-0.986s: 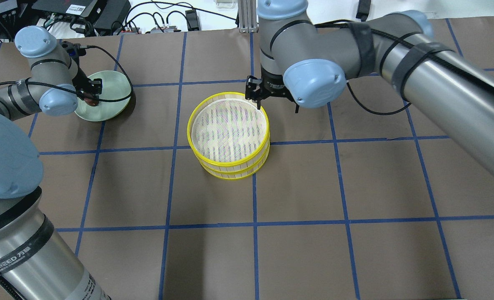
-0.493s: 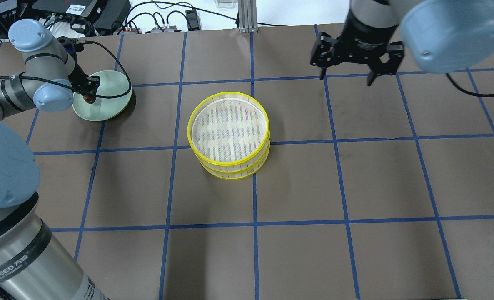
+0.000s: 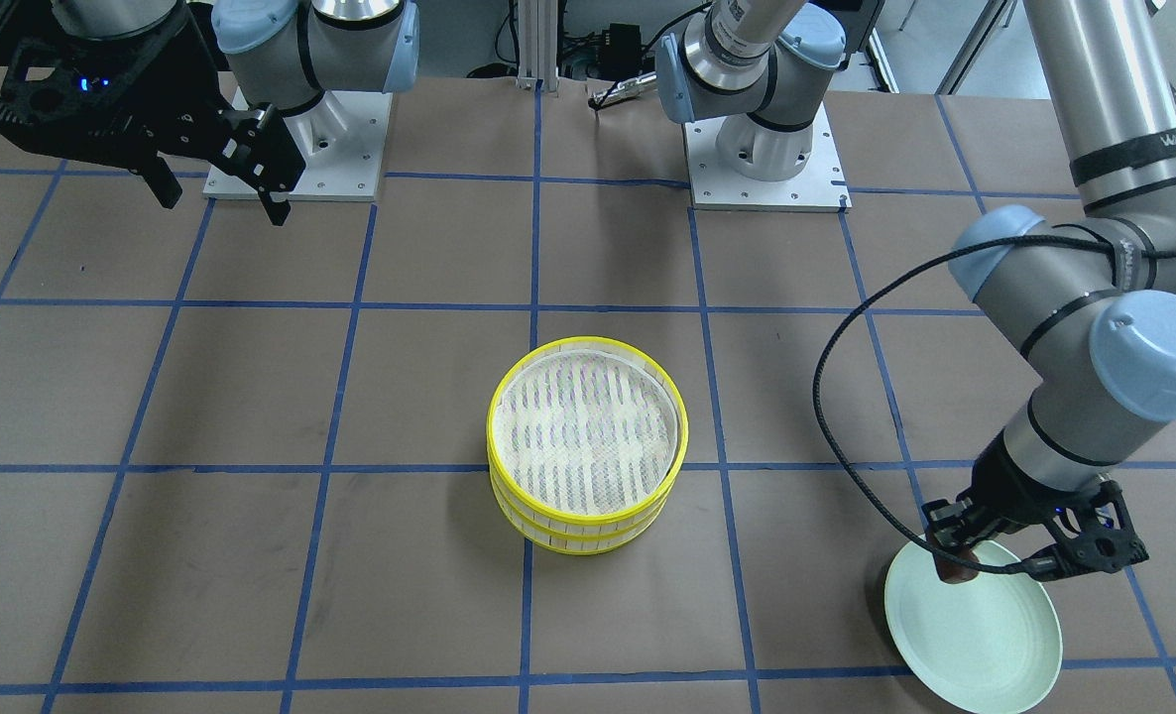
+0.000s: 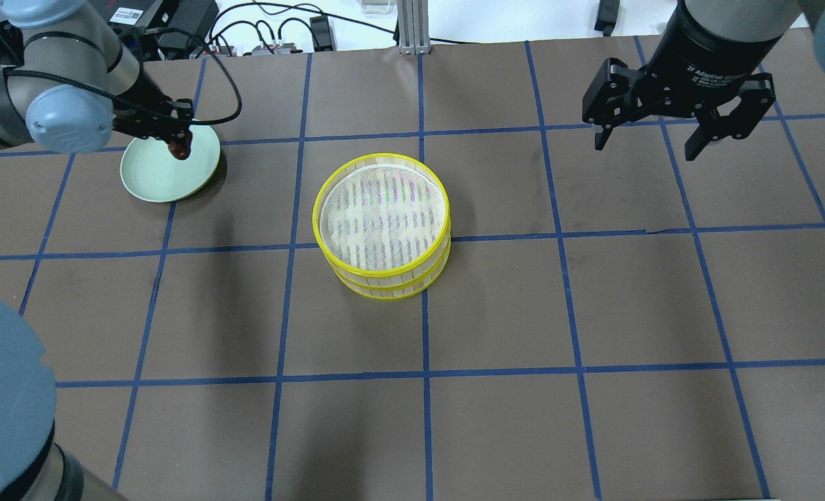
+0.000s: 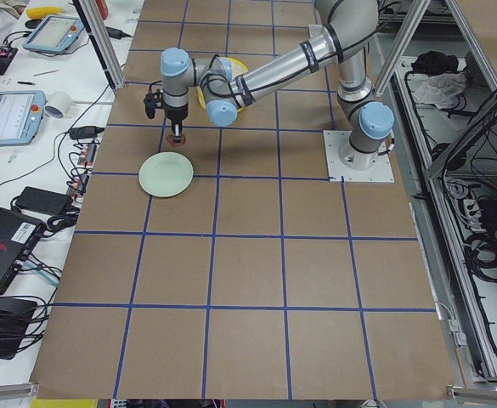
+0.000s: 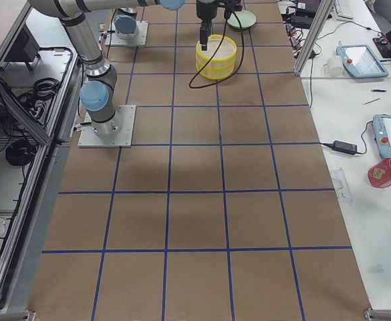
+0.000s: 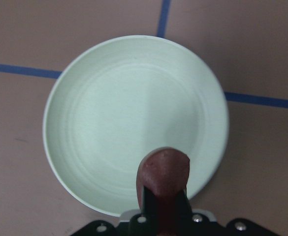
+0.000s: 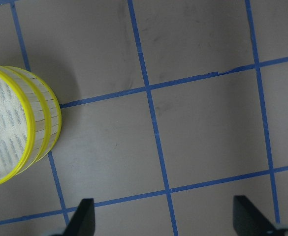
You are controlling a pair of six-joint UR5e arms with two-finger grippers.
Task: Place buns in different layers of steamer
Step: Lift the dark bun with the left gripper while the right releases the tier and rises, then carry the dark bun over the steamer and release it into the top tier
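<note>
Brown bun [image 7: 163,169] sits pinched in the left fingers [image 7: 149,204] above the plate [image 4: 141,177]; carry it clear over the steamer rim [image 4: 382,158], then lower centrally. Meanwhile the right fingers [image 4: 706,138] hang spread, empty.

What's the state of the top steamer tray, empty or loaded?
Empty: the top steamer tray shows only bare mesh. The brown bun sits in the left gripper over the plate.

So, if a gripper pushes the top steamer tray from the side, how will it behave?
Probably light: the top steamer tray has thin slatted sides and a mesh floor. It only seems to rest on the lower tray, so it may slide off or drag both.
</note>
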